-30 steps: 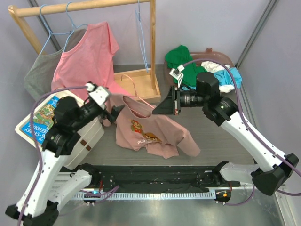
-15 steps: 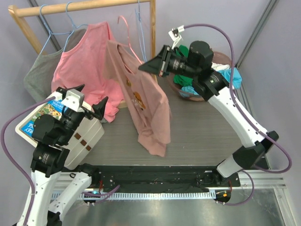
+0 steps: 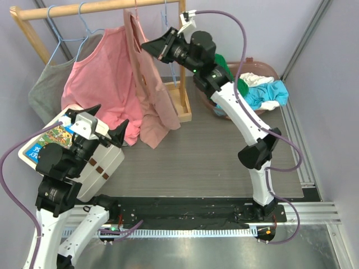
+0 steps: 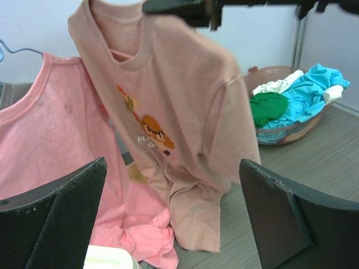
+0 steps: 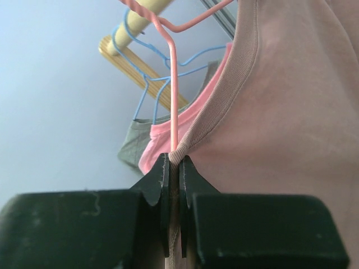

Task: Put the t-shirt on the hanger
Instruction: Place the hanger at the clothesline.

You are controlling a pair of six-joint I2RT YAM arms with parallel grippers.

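Note:
The dusty mauve t-shirt (image 3: 150, 89) with the pixel figure hangs from my right gripper (image 3: 147, 47), high up by the wooden rail (image 3: 101, 7). Its hem trails on the table. In the right wrist view the gripper (image 5: 174, 163) is shut on the collar of the t-shirt (image 5: 291, 112) and on the neck of the salmon-pink hanger (image 5: 173, 84). The hanger's hook reaches up to the rail (image 5: 140, 19). My left gripper (image 3: 106, 120) is open and empty, high at the left. In its own view (image 4: 173, 168) it faces the t-shirt (image 4: 185, 95).
A coral-pink shirt (image 3: 98, 73) and a grey shirt (image 3: 47, 89) hang on light blue hangers (image 5: 150, 84) on the rail. A brown basket (image 3: 268, 68) of clothes stands at the back right. A white box (image 3: 106, 165) with a picture book is at the left.
My right arm has lifted the t-shirt on the hanger off the table and carried it up and left to the rail. My left gripper has drawn back and up, away from the shirt.

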